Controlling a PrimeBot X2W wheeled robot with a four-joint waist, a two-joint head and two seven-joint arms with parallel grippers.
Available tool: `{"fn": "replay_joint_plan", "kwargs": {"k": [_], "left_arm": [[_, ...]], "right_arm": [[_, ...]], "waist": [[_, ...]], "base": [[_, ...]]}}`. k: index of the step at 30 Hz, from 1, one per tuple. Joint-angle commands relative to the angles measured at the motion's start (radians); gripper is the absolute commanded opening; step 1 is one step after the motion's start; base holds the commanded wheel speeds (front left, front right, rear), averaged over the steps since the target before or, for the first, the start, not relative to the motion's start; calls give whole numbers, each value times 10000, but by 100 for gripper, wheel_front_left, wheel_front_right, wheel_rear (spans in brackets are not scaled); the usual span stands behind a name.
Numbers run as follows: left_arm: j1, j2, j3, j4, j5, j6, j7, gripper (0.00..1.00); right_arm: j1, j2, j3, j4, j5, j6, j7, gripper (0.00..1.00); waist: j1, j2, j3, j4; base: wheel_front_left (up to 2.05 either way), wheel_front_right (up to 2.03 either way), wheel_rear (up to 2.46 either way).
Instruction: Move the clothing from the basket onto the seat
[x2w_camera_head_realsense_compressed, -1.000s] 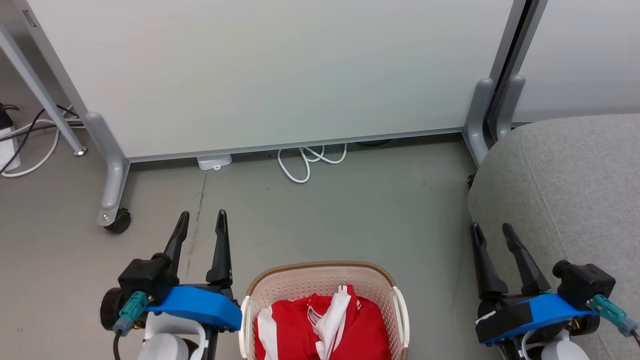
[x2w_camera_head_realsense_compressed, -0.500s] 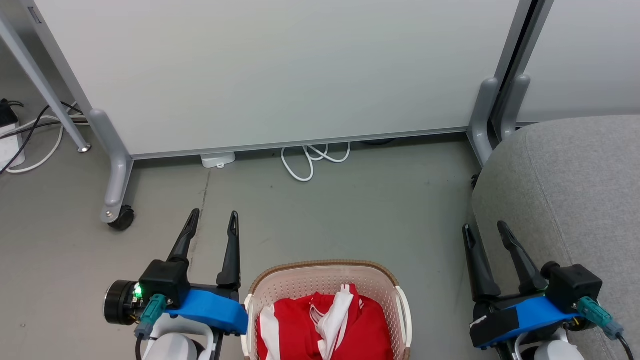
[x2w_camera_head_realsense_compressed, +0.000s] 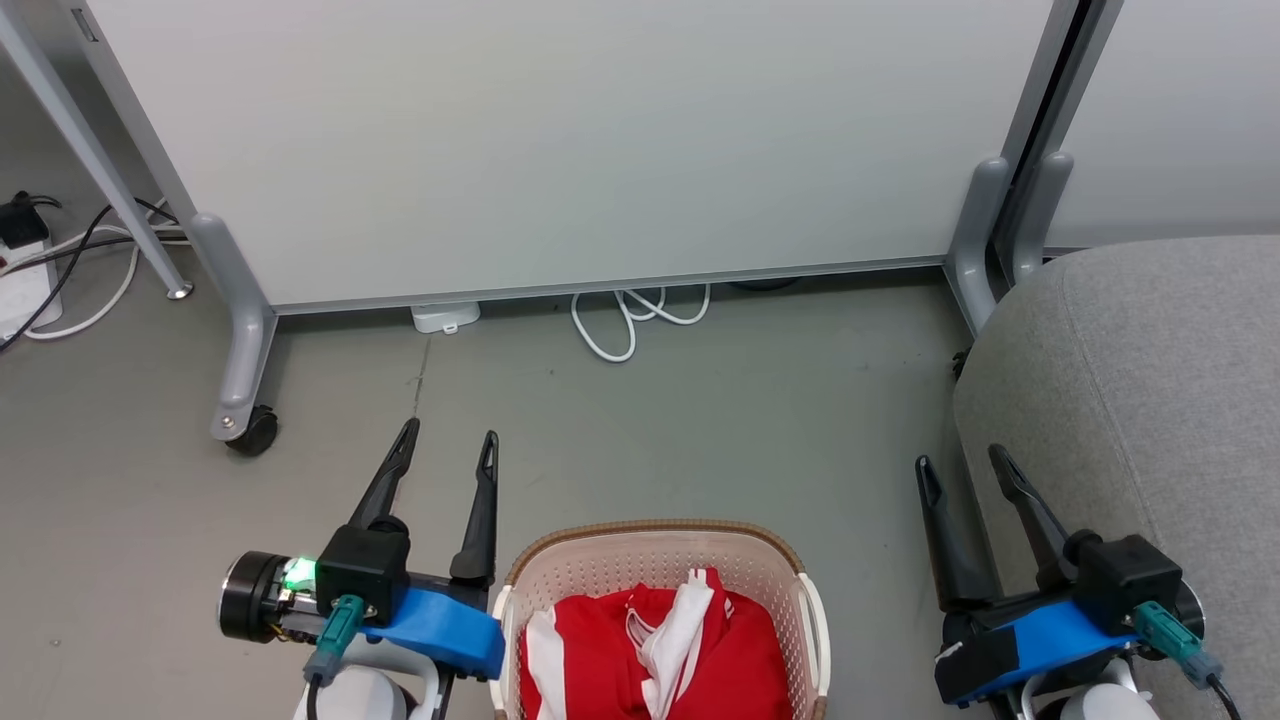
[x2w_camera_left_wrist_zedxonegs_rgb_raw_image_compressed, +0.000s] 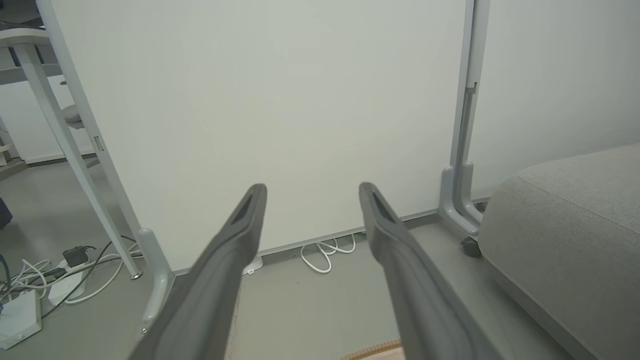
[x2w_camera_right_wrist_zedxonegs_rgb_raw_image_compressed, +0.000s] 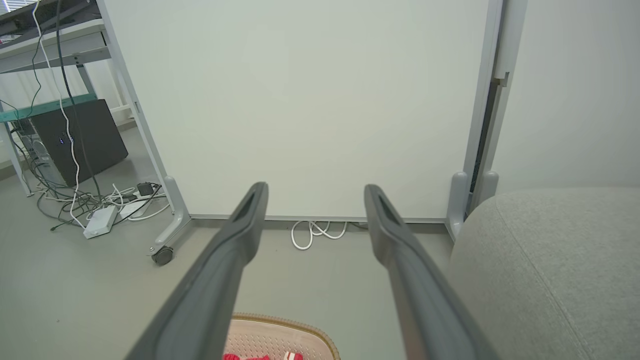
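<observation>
We see a cream perforated plastic basket (x2w_camera_head_realsense_compressed: 600, 572), soft red-and-white cloth garments (x2w_camera_head_realsense_compressed: 745, 660), and a rough-woven matt grey fabric seat (x2w_camera_head_realsense_compressed: 1150, 380).

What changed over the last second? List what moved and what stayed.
The left gripper drifted right and the right gripper left, both closing in on the basket. The head camera also shifted slightly, sliding the whole scene right. Nothing was grasped or released. Both grippers stay open and empty; the clothing still lies in the basket.
</observation>
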Motion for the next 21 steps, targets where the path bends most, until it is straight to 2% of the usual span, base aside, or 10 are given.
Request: {"fn": "replay_joint_plan", "kwargs": {"k": [1, 6, 21], "left_arm": [[-145, 4, -58, 40, 228, -53, -97, 100], [-155, -16, -96, 115, 582, -57, -179, 100], [-113, -96, 51, 259, 504, -170, -164, 100]], "right_arm": [[-72, -59, 4, 10, -231, 4, -103, 100], [-85, -60, 30, 82, -577, 4, -178, 100], [-60, -60, 61, 87, -615, 4, -178, 100]], "waist": [[0, 0, -1, 17], [0, 0, -2, 72], [0, 0, -17, 91]], "base": [[0, 0, 0], [0, 0, 0], [0, 0, 0]]}}
